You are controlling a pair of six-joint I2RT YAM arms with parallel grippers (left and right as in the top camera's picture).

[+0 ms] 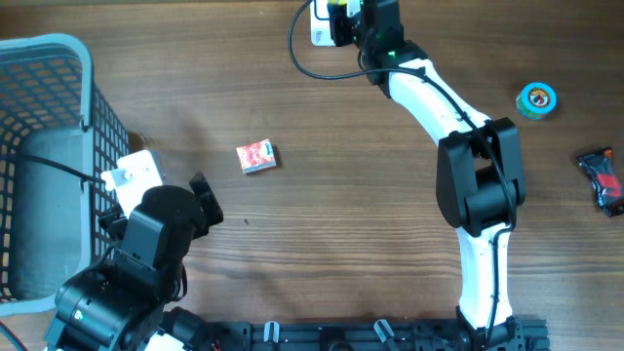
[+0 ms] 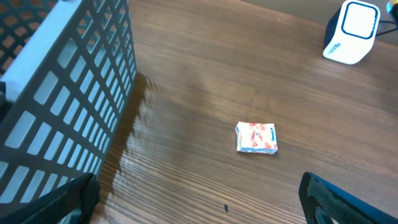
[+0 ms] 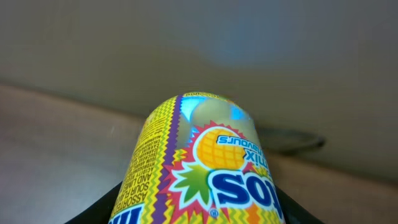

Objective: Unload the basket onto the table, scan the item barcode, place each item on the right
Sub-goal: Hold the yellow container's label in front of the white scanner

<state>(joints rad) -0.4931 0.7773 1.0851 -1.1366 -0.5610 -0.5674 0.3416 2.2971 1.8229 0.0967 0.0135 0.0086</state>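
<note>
Beside scanner [image 1: 320, 26], right gripper [image 1: 353, 21] is pinching candy tube [image 3: 205, 168], mostly hiding it overhead. Tube axis is pointing straight away from wrist camera.

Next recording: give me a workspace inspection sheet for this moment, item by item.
Surface: brown wooden table, no spills seen.
Job's things: yellow printed sweets pack held near the white barcode scanner.
Clutter: small red-and-white packet; blue round object; dark red-and-black wrapper; blue-grey plastic basket.
Grippers: left gripper open, empty; right gripper shut on the pack.
Cables: black cable looping from the scanner.
Surroundings: plain grey wall.
</note>
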